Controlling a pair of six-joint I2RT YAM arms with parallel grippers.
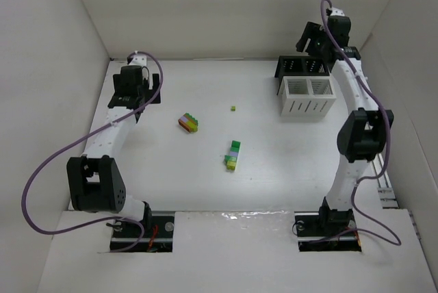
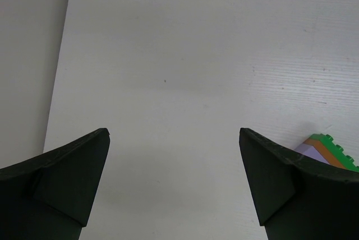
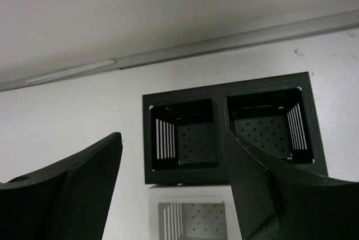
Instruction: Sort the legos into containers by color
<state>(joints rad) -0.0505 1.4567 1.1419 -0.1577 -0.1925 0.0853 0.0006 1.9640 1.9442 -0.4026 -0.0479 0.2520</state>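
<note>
left end effector (image 1: 136,82): hovering over the far-left part of the bench (image 1: 171,176); in the left wrist view (image 2: 174,139) the jaws are standing wide apart, nothing between them, gripping nothing
multicolour stack (image 1: 189,122): lying on the bench just right of the left end effector; green, orange and pale purple layers are showing past the right finger in the wrist view (image 2: 331,151); not touching the fingers
single lime brick (image 1: 233,108): sitting alone, mid-bench, apart from both stacks
green-lime stack (image 1: 233,155): lying nearer the arm bases, centre of the bench; green on top, lime and a purple bit below; nothing reaching for it
white containers (image 1: 308,96): two-compartment pair, right side of the bench; only one compartment is showing in the right wrist view (image 3: 193,217), no brick seen in it
black containers (image 1: 300,67): sitting just behind the white pair, touching or nearly so; both compartments (image 3: 230,130) are looking empty
right end effector (image 1: 321,36): hanging above and behind the black containers, raised; in the wrist view (image 3: 173,136) the jaws are apart, nothing between them
step in hand: judging it as a pick phase; every lego seen is lying on the bench, none seen in the bins, neither arm carrying anything
next move: likely the left arm shifting right and lowering over the multicolour stack, fingers straddling it; the joined colours are probably needing splitting before dropping, so the second arm may have to help
risk: bricks being tiny, a sloppy pinch could be flicking one away
</note>
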